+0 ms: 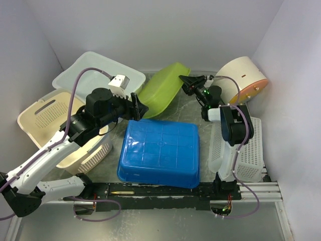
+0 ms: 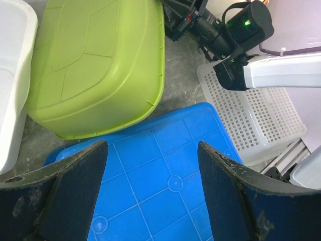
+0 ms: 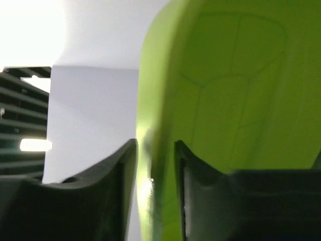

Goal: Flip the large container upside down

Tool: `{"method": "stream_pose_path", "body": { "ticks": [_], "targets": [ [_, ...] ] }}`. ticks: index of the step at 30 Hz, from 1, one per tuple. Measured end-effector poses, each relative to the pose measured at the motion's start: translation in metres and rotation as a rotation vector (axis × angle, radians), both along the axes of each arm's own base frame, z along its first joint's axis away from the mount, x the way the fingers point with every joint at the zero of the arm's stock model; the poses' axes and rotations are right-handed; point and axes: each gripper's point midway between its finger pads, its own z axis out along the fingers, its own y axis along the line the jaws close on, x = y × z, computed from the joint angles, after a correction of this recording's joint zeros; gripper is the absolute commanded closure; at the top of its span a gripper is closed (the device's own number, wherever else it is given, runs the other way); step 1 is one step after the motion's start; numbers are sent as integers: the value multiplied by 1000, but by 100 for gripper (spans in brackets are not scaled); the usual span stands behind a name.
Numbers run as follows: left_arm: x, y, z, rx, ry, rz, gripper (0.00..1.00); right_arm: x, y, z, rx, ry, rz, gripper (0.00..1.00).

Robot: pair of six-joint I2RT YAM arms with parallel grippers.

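White walls box in a grey marbled table (image 1: 194, 108) crowded with bins, so you have little room to swing. Your right gripper (image 1: 184, 82) is opening around the rim of the green tub (image 1: 163, 89), and in the wrist view its fingers (image 3: 95, 196) sit on either side of the lip. The tub stands tilted at the back of the table with its moulded underside facing the left arm. Its lower edge is at the far side of the blue bin (image 1: 159, 150), which lies bottom up in the centre; whether the two touch you cannot tell. Your left gripper (image 1: 136, 105) hangs spread and empty above the blue bin's far edge, near the tub but apart from it.

By my judgement the tub is partly turned. To finish well, roll your wrist about the tub's low edge rather than hoisting it, and carry the rim over in a slow arc. Watch the opening fingers, because a thin lip may slip as the weight shifts. You could set the open left fingers against the underside to steady it. Mind the white tub (image 1: 93, 68) behind.
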Motion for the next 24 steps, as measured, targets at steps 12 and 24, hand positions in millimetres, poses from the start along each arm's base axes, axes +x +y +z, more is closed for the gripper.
{"method": "stream_pose_path", "body": {
  "ticks": [12, 24],
  "targets": [
    [4, -6, -10, 16, 22, -12, 17, 29, -4, 1, -397, 130, -89, 35],
    [7, -15, -21, 29, 46, -33, 17, 22, -39, -35, -703, 319, -209, 11]
  ]
}}
